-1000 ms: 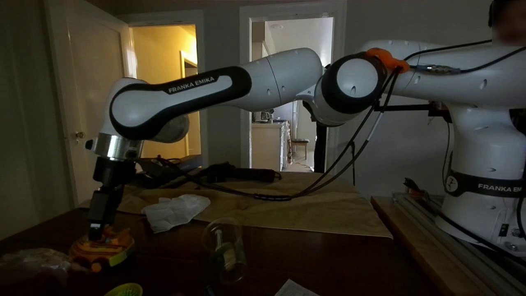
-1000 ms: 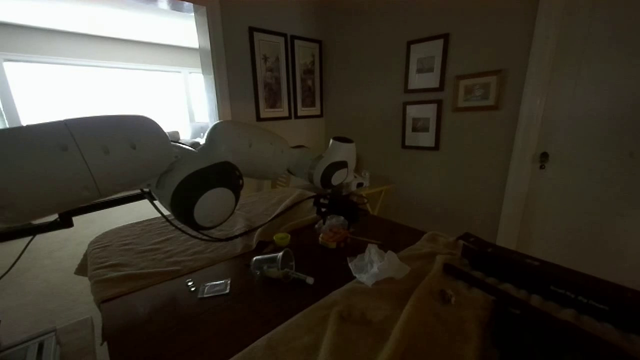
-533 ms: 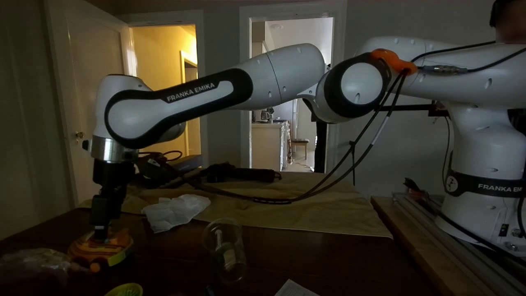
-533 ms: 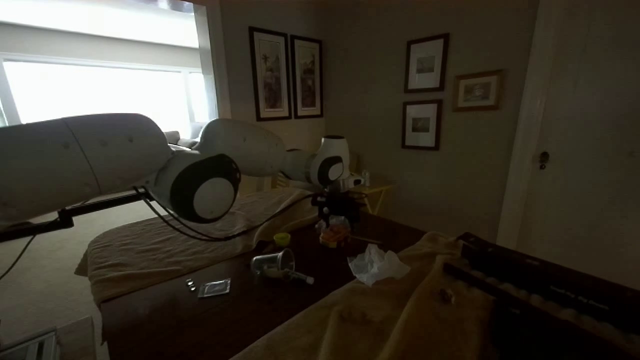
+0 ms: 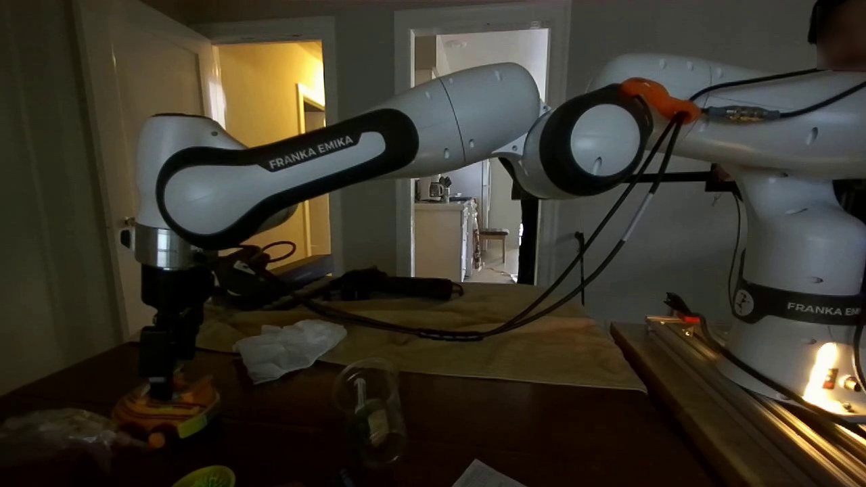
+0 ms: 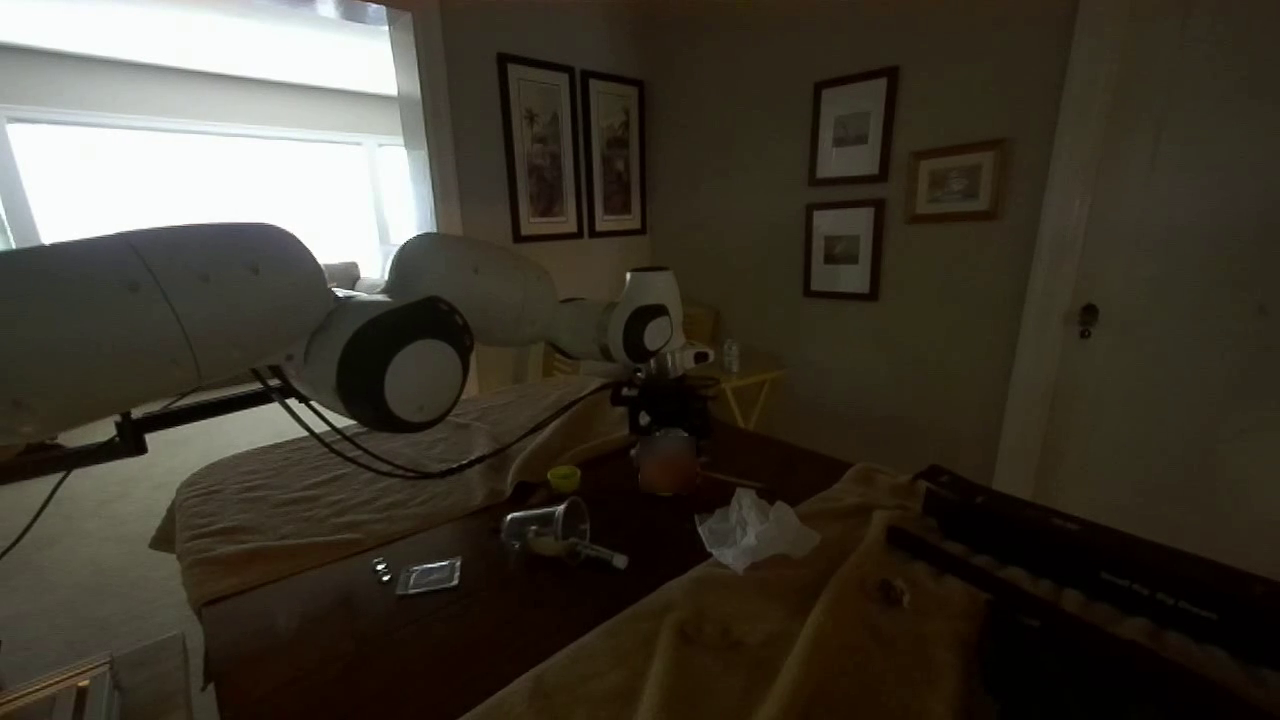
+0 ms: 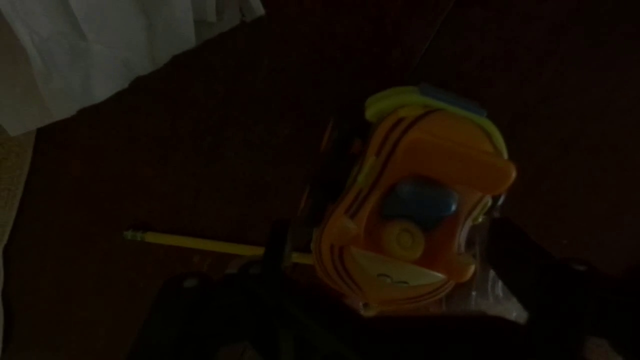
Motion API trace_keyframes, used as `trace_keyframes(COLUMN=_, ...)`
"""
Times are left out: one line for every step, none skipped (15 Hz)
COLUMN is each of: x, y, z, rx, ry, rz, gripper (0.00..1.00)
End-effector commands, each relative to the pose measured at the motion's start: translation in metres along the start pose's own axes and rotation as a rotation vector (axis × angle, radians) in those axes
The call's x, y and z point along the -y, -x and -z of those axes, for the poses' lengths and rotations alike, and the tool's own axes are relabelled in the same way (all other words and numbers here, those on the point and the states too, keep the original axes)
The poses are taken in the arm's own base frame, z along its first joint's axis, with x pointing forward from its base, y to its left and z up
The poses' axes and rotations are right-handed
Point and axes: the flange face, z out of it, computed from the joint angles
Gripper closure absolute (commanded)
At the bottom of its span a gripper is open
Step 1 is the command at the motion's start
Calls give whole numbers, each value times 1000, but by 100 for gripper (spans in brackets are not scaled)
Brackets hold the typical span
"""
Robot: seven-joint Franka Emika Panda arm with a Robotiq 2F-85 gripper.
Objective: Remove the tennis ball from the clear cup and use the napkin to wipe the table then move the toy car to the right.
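The toy car (image 7: 420,145), orange with a yellow-green end, stands on the dark table (image 5: 541,433); in an exterior view it (image 6: 668,465) looks blurred. Above it my gripper (image 7: 390,240) points down, open, its fingers on either side of the car with gaps showing. The napkin (image 5: 291,348) lies crumpled white at the tan cloth's edge, seen too in the wrist view. On its side rests the clear cup (image 6: 545,522), with a tube-like thing in its mouth. A yellow-green, bowl-like round thing (image 6: 563,479) sits nearby; I cannot tell whether it is the tennis ball.
Clear plastic wrapping (image 5: 61,433) lies against the car. A yellow pencil (image 7: 200,242) reaches under one finger toward the car. Tan cloth (image 5: 487,355) covers part of the table, with dark gear (image 5: 399,287) on it. A flat packet (image 6: 430,576) lies near the cup.
In an exterior view the wrist has shifted left and the gripper has become more upright over the car. Car, napkin and cup look unmoved. Bright light now falls on the arm's base.
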Motion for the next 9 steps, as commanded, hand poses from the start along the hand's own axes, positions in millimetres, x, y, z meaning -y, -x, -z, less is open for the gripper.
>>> trace_keyframes(x=-3, y=0, z=6, rx=8, ry=-5, rz=-5, gripper=0)
trace_keyframes(x=-2, y=0, z=0, rx=0, ry=0, rz=-2, gripper=0)
trace_keyframes(x=-2, y=1, z=0, rx=1, ry=0, rz=-3, gripper=0)
trace_keyframes(x=-3, y=1, z=-1, rx=2, ry=0, rz=-3, gripper=0)
trace_keyframes(x=-2, y=1, z=-1, rx=2, ry=0, rz=-3, gripper=0)
trace_keyframes(x=-2, y=1, z=-1, rx=3, ry=0, rz=-3, gripper=0)
trace_keyframes(x=-2, y=1, z=-1, rx=3, ry=0, rz=-3, gripper=0)
trace_keyframes(x=-3, y=0, z=-2, rx=-21, ry=-15, rz=-31, gripper=0)
trace_keyframes(x=-3, y=1, z=-4, rx=-18, ry=-18, rz=-67, gripper=0)
